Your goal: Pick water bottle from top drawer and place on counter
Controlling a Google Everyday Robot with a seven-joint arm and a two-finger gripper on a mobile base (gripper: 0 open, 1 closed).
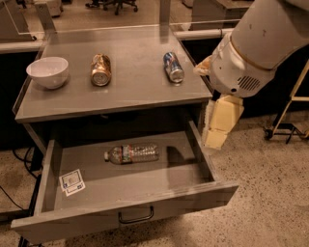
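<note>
While water bottle [133, 154] lies in top drawer [96, 219], tool [214, 139] hangs alongside.

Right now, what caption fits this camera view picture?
Bottle lies in the open drawer; the gripper hangs beside the drawer's side wall.

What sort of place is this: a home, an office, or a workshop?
Probably an office or lab test area, not a home: rolling office chairs at the back, a speckled hard floor, and a grey metal counter with its top drawer open. The gripper hangs beside the drawer's right side.
</note>
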